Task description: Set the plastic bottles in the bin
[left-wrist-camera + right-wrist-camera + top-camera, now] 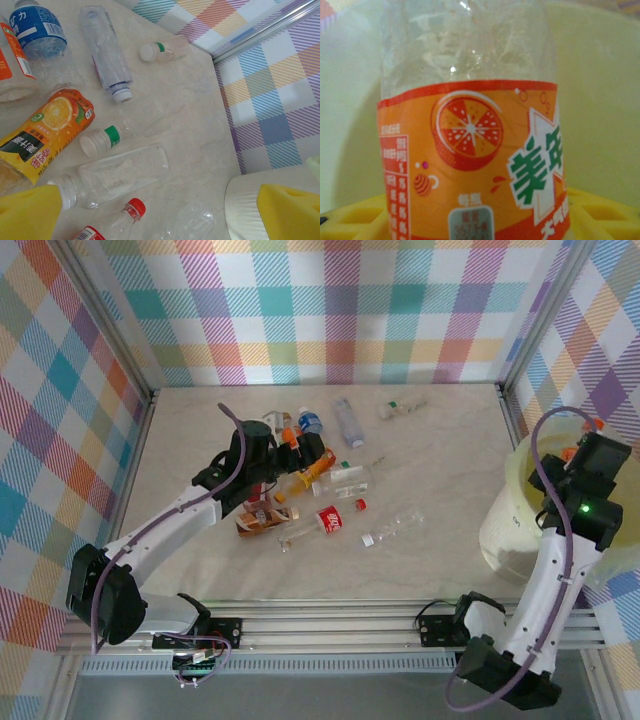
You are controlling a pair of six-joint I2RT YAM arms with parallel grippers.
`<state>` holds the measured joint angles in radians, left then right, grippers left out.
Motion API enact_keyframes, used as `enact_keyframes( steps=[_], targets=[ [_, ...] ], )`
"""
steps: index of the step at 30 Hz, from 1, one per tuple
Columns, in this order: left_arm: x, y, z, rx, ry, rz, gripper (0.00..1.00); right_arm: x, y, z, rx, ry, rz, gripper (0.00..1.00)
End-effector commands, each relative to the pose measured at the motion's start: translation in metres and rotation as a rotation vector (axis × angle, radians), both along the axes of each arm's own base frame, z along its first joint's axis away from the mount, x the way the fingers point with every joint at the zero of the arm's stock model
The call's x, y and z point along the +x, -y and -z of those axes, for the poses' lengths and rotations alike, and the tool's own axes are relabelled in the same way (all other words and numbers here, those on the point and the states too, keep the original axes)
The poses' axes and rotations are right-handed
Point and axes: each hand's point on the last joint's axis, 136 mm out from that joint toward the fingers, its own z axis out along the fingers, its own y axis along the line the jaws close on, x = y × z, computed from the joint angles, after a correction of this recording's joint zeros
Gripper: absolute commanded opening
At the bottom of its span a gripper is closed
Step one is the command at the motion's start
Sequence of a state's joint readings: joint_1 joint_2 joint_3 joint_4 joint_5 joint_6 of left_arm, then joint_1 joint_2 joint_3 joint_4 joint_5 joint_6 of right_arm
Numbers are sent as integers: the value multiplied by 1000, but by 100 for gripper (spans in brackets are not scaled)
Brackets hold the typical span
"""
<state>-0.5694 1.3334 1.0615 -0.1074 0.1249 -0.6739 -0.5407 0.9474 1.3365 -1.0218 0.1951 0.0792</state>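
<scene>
My right gripper is shut on an orange-labelled plastic bottle, held upright over the pale yellow-green bin. From above, that arm hangs over the bin at the table's right edge. My left gripper is open above a spread of plastic bottles. Below it lie a clear bottle, a red-capped one, a crumpled clear one, an orange-juice one and a green-banded one. Nothing sits between its yellow fingers.
More bottles lie farther back: a blue-labelled one, a long clear one and a small green-banded one. Checked walls close in the table on three sides. Bare marble tabletop separates the pile from the bin.
</scene>
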Motion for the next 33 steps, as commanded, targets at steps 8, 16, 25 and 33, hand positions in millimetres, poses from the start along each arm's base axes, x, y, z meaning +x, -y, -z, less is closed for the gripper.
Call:
enact_keyframes(
  steps=[8, 16, 25, 33],
  targets=[
    [2, 1, 2, 21, -11, -1, 100, 37, -22, 47, 336, 79, -90, 40],
    [0, -8, 10, 44, -27, -40, 100, 65, -42, 49, 459, 161, -220, 42],
    [-2, -20, 18, 73, -45, -95, 100, 98, -66, 36, 546, 278, -398, 45],
    [-4, -30, 21, 99, -50, -133, 100, 110, -88, 47, 579, 233, -465, 50]
  ],
)
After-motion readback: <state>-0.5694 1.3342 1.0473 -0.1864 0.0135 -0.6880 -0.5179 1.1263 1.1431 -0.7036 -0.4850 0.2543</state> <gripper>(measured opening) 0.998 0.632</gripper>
